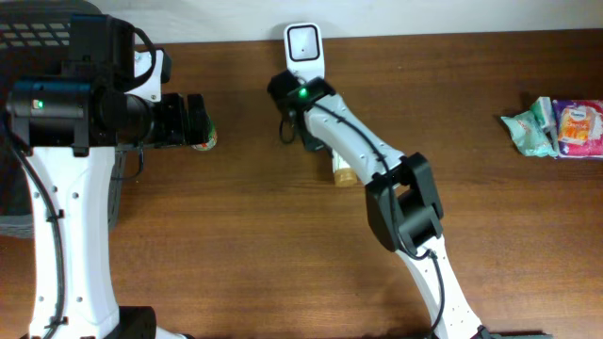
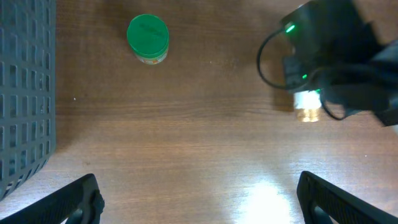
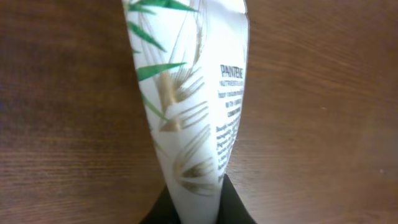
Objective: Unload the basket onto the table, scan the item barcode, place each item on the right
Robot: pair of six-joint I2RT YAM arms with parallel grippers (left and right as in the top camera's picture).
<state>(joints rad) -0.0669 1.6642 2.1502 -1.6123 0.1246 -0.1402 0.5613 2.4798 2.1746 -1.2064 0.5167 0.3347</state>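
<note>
From above, the right arm (image 1: 350,141) is reaching toward 12 o'clock. Its wrist is sitting just below the white scanner (image 1: 303,44) at the far edge of the table (image 1: 236,245), probably so the item's print can be offered to the scanner's window. The Pantene tube (image 1: 343,171) is mostly hiding under the forearm, with only its pale cap end peeking out at about 5 o'clock from the wrist. Its long axis is seemingly running from 11 to 5 o'clock, cap pointing away from the scanner. The left gripper (image 1: 198,122) is hovering at 9 o'clock, just beside a green-lidded jar (image 1: 207,138) and well apart from the tube. Packets (image 1: 556,127) are lying at 3 o'clock, uninvolved.

Left wrist view:
- Its fingers (image 2: 78,200) are spreading wide at 6 o'clock and carrying nothing, likely idling clear of the scan.
- The jar is standing lid-up at 11 o'clock, and a dark basket (image 2: 25,93) is filling 9 o'clock.
- The tube's gold cap is showing under the right wrist at 2 o'clock.
- Whether the cap is touching the wood, I cannot tell.

Right wrist view:
- The right gripper (image 3: 194,210) is clenching the tube's narrow tail at 6 o'clock.
- The tube body is widening toward 12 o'clock.
- Small print is facing 3 o'clock and no barcode is showing, so the tube is probably needing a turn.
</note>
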